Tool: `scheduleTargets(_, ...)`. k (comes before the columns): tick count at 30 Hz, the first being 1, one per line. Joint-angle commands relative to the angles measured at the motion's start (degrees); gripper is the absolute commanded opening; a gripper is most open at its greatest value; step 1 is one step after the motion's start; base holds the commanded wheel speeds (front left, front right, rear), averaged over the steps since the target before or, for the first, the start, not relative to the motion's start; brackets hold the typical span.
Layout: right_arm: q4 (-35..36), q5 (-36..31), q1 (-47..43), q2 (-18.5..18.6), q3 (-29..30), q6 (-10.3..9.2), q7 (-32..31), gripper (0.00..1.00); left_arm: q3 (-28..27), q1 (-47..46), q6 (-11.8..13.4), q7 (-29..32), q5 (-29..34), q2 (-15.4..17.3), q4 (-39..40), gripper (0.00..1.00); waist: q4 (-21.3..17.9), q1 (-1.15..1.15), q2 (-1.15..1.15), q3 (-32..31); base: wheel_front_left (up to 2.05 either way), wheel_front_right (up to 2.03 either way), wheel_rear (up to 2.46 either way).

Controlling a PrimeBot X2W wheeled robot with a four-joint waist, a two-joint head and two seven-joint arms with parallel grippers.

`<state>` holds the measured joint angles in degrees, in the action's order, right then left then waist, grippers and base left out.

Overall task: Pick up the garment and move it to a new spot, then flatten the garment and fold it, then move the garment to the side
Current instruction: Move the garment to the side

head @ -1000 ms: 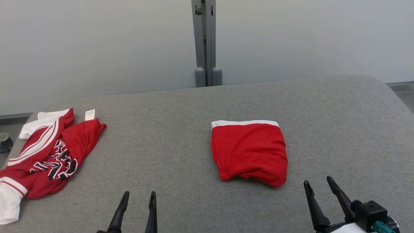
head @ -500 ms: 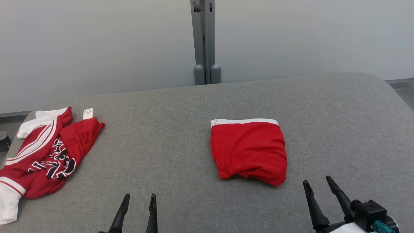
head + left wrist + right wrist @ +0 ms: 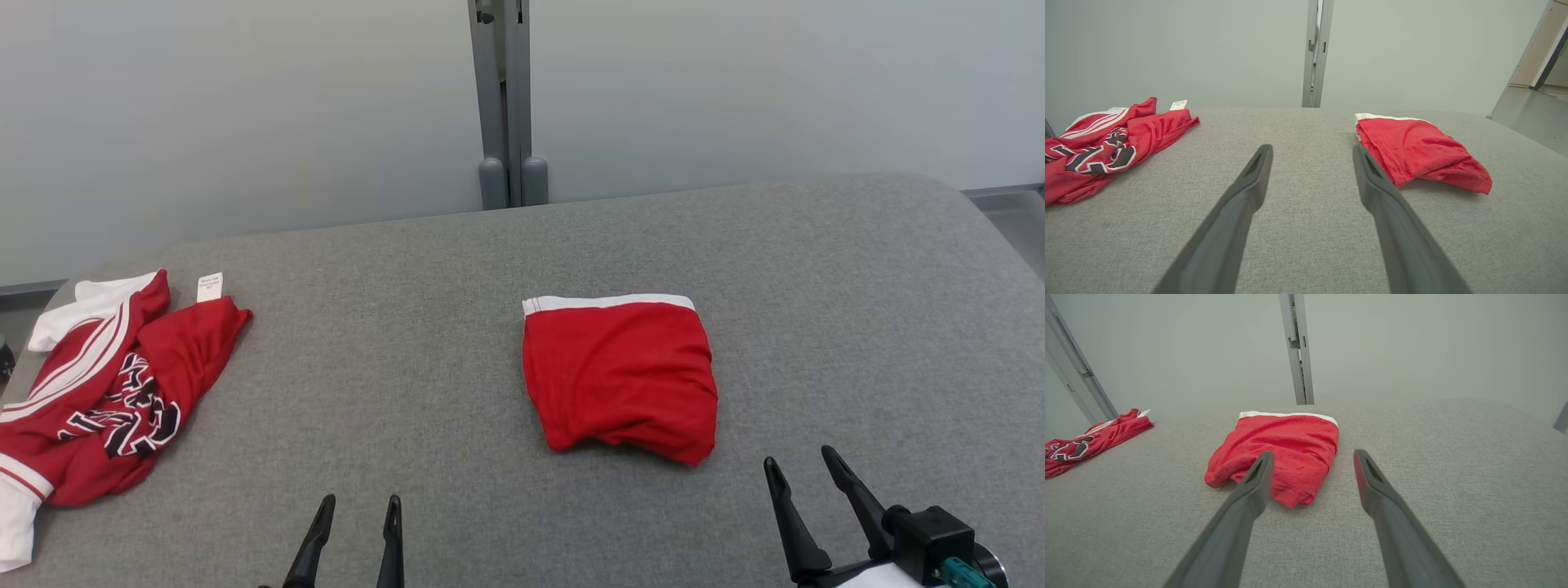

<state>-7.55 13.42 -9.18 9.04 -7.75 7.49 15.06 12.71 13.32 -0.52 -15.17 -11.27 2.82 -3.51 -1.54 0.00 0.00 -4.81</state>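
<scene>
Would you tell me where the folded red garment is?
Head view: the folded red garment lies right of centre on the grey table, just beyond the right gripper, far from the crumpled jersey.

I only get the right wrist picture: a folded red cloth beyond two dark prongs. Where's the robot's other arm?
Observer: In the head view, the left arm's jaws stand open and empty over the grey table, well left of the folded red garment.
Operator: And that red scrap at my left edge?
Observer: A crumpled red jersey; its near end has a white cuff you can't see.
Operator: Anything past the table's right side?
Observer: The left wrist view shows a tan panel and bare floor there.
</scene>
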Motion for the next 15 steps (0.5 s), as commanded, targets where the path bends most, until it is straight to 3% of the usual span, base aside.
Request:
scheduleTargets(1,-0.20,0.13,0.10,0.24,-0.03,0.00,0.16,1.00,0.01,-0.93,0.08,0.05,-0.41,0.16,-0.09,1.00,-0.06,0.00,0.00,0.01,0.00,0.00,0.00)
scheduleTargets(15,-0.96,2.62,3.97,0.09,2.32,0.00,0.16,1.00,0.86,-2.70,-0.76,0.05,0.32,0.16,0.42,1.00,1.99,0.00,0.00,3.77,0.00,0.00,0.00)
